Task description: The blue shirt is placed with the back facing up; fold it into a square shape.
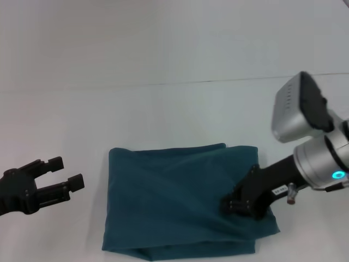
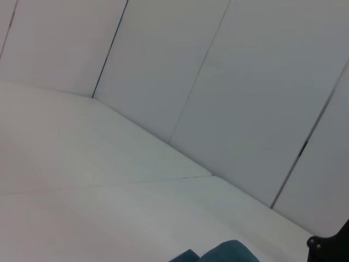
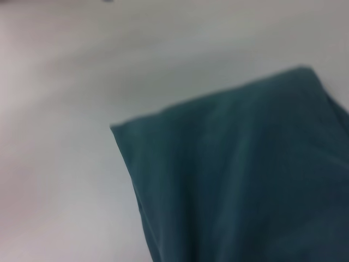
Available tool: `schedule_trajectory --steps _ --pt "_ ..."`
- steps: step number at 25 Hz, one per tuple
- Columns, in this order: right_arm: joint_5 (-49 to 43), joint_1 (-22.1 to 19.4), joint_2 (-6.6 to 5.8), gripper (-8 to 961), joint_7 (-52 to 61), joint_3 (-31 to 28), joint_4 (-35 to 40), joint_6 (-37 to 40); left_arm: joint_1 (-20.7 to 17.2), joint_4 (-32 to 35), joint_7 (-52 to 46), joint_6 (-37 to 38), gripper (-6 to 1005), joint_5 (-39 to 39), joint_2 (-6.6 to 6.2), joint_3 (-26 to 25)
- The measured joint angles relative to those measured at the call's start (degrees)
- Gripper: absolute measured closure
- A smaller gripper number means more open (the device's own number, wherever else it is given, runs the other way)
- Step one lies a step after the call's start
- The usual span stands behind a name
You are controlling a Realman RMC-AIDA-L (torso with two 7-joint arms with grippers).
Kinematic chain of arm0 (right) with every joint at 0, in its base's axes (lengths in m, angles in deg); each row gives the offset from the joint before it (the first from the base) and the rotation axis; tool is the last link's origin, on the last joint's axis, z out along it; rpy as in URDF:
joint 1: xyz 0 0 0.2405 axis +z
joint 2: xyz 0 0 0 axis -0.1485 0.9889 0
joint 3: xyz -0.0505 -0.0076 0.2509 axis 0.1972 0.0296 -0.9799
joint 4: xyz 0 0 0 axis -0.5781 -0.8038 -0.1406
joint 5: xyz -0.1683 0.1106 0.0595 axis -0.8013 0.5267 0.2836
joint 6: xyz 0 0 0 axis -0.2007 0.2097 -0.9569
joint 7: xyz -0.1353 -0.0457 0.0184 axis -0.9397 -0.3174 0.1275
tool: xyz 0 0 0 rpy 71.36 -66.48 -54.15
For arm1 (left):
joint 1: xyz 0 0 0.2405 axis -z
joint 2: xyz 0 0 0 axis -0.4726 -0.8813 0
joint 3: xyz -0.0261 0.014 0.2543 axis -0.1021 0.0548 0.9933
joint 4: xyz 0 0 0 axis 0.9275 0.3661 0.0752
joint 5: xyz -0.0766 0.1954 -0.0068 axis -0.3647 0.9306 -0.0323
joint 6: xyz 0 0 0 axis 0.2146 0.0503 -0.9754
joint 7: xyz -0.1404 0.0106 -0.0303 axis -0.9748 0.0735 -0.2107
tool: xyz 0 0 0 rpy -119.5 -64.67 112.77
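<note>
The blue shirt (image 1: 174, 202) lies folded into a rough rectangle on the white table, plain side up, with creases running toward its right side. My right gripper (image 1: 235, 206) rests on the shirt's right part, its jaws partly open and closing. The right wrist view shows a folded corner of the shirt (image 3: 240, 180) close up. My left gripper (image 1: 66, 172) is open and empty, hovering over bare table left of the shirt, apart from it. A small bit of the shirt (image 2: 223, 252) shows in the left wrist view.
The white table (image 1: 163, 120) spreads out around the shirt. A seam line (image 1: 163, 83) crosses the table at the back. White wall panels (image 2: 245, 82) stand behind the table.
</note>
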Motion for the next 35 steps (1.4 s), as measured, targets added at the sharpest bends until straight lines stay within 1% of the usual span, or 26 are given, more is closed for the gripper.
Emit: schedule_trajectory --steps 4,8,10,13,14,18,25,27,30,35 --pt "-4.59 1.96 0.04 868 2.79 2.01 -2.38 -1.15 -0.02 -0.11 0.17 -0.02 62 0.0 0.0 -0.03" --pt "-4.41 1.84 0.11 926 2.81 2.04 -2.11 -1.32 0.03 -0.13 0.12 -0.03 62 0.0 -0.01 -0.03" --pt "-3.46 1.22 0.12 955 2.61 1.76 -0.82 -1.47 0.08 -0.13 0.08 -0.03 62 0.0 -0.01 -0.04" --pt "-0.76 -0.29 0.09 954 2.44 1.53 3.1 -0.84 0.07 -0.13 0.08 -0.02 62 0.0 0.0 -0.03" --pt "1.54 -1.23 0.04 954 2.43 1.29 6.1 0.19 0.03 -0.13 0.07 -0.02 62 0.0 0.0 -0.03" --pt "2.99 -1.4 0.03 953 2.44 1.4 7.39 0.53 -0.02 -0.07 0.11 0.02 62 -0.01 0.0 -0.02" --pt "1.89 3.01 0.11 952 2.82 7.91 -4.12 -6.29 -0.04 -0.13 0.36 0.14 62 -0.01 0.0 -0.02" --pt "1.24 4.12 0.07 952 3.22 8.9 -6.52 -7.73 -0.04 -0.13 0.38 0.2 62 -0.02 0.0 -0.02" --pt "-0.01 4.77 0.1 951 4.4 9.15 -7.54 -9.11 -0.04 -0.14 0.39 0.27 62 -0.02 0.0 -0.02" --pt "-0.15 4.58 0.1 951 4.98 9.0 -7.35 -9.29 -0.29 -0.3 0.43 0.08 62 -0.02 0.0 0.12"
